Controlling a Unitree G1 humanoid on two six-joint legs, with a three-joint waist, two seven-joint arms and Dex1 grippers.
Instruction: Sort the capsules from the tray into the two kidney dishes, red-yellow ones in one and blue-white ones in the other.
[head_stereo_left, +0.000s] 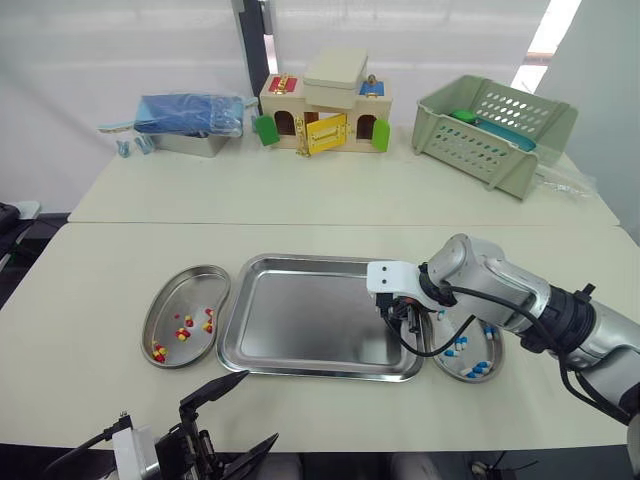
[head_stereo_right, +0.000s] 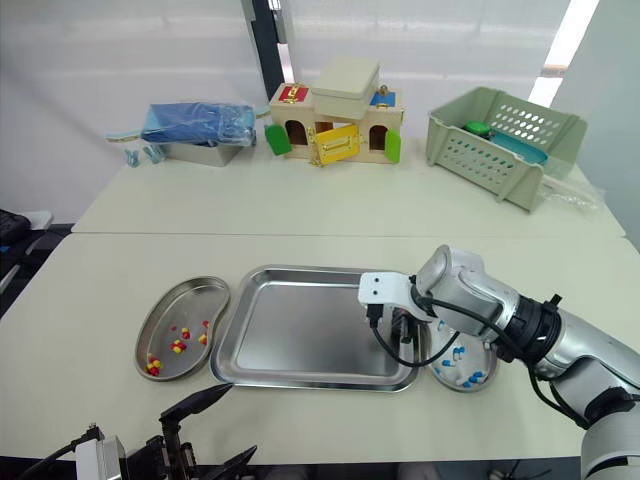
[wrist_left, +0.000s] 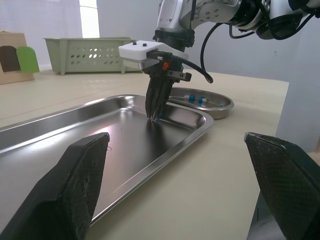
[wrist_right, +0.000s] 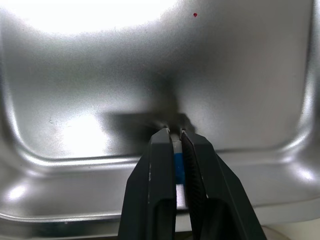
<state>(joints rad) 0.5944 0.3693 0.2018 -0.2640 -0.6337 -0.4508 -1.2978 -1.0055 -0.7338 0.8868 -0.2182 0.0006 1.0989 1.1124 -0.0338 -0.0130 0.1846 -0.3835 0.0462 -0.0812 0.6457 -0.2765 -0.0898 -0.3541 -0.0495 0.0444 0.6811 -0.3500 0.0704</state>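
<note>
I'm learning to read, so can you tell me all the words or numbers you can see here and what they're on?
No words or numbers can be read anywhere here.
The toy house: coloured doors and latches, no letters I can make out.
The tray, left kidney dish, right kidney dish and green basket: plain.
The blue-white capsule in the right gripper: no print visible.

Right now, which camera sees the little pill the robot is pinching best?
The right wrist view: the blue-white capsule sits close up between the shut jaws of the right gripper. The left wrist view shows a blue speck of it at the tips. In the eye views the gripper hides it.
</note>
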